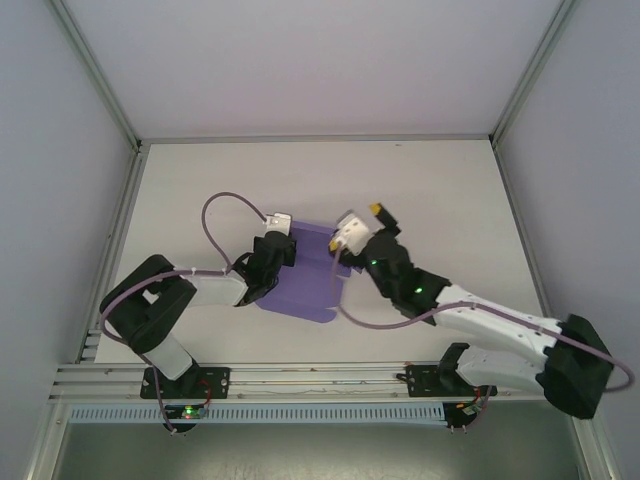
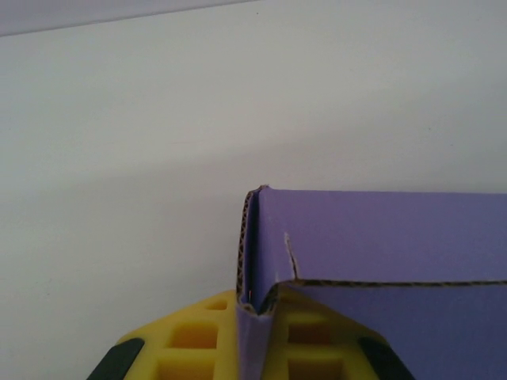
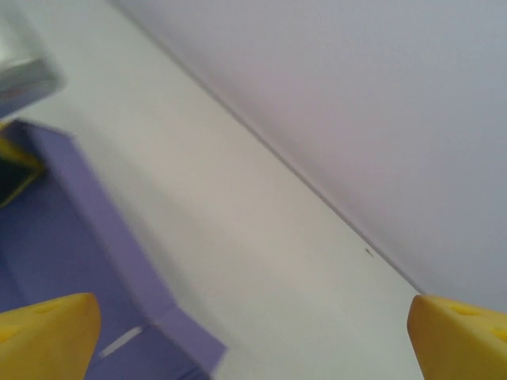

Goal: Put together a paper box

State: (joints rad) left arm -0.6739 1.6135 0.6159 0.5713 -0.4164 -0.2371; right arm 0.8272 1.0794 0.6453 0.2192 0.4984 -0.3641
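Note:
The paper box point(image 1: 305, 285) is a purple die-cut sheet lying partly folded on the white table between the two arms. My left gripper point(image 1: 281, 238) is at its far left edge. In the left wrist view my left gripper point(image 2: 255, 332) is shut on a folded corner of the paper box point(image 2: 380, 245), whose raised wall runs off to the right. My right gripper point(image 1: 375, 214) is just off the sheet's far right corner. In the right wrist view my right gripper point(image 3: 253, 340) is open, its yellow fingertips point(image 3: 47, 332) wide apart over bare table, with the paper box point(image 3: 55, 237) to the left.
The white table point(image 1: 430, 200) is walled in by pale panels at the back and on both sides. A metal rail point(image 1: 300, 380) carrying the arm bases runs along the near edge. Cables loop off both wrists.

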